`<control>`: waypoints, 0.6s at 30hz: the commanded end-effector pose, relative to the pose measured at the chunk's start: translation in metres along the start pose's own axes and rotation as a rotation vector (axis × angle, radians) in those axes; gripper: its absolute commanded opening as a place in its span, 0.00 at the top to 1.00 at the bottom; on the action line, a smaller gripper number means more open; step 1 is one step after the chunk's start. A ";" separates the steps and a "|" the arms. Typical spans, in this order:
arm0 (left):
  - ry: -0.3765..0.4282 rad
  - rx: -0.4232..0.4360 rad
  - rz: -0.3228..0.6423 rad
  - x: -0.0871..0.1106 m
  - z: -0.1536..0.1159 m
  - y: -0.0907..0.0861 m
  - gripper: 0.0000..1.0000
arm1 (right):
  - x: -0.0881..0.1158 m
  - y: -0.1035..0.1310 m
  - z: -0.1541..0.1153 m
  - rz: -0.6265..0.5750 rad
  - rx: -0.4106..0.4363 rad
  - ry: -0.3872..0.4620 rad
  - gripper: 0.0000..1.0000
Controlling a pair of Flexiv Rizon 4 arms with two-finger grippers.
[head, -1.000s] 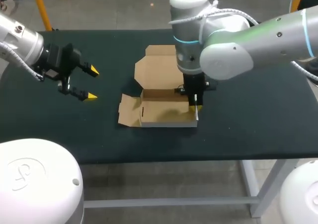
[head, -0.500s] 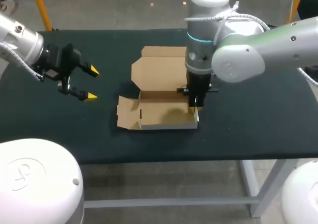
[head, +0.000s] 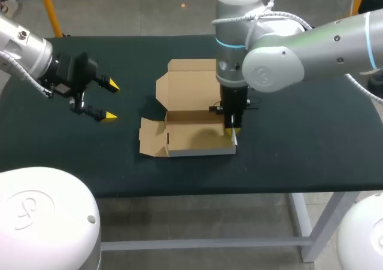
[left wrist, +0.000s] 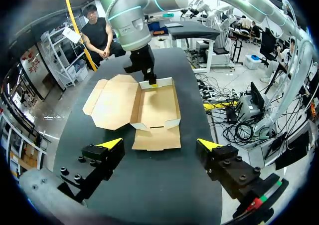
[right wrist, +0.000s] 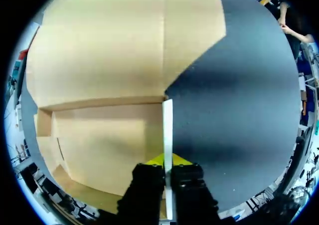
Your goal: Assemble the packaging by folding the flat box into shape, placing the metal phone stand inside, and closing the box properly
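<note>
Right gripper clamps upright right side wall of half-folded brown cardboard box; left gripper, fingers spread wide, hangs well left of box.

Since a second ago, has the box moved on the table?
Yes. The box has slid slightly towards the left gripper, which has stayed put. The box's right wall is pinched in the right gripper.
</note>
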State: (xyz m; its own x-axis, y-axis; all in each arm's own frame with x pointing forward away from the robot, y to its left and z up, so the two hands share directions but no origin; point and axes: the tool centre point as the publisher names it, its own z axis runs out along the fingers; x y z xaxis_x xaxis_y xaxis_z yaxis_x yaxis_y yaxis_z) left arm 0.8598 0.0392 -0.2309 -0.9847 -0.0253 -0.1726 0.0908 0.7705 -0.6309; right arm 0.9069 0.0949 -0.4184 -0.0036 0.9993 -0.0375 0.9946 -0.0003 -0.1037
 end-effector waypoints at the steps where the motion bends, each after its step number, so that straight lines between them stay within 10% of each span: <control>1: 0.003 -0.004 -0.001 0.000 -0.001 0.000 0.00 | 0.001 0.004 0.000 -0.001 0.015 -0.005 1.00; 18: 0.003 -0.004 -0.001 0.000 -0.001 0.000 0.00 | -0.001 0.004 -0.002 0.000 0.015 -0.002 1.00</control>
State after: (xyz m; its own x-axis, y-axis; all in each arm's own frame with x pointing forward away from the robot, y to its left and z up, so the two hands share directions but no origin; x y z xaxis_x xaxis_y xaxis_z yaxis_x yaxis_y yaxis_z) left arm 0.8598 0.0392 -0.2309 -0.9847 -0.0254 -0.1726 0.0907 0.7705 -0.6309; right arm 0.9092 0.0945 -0.4170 -0.0029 0.9993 -0.0375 0.9936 -0.0014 -0.1132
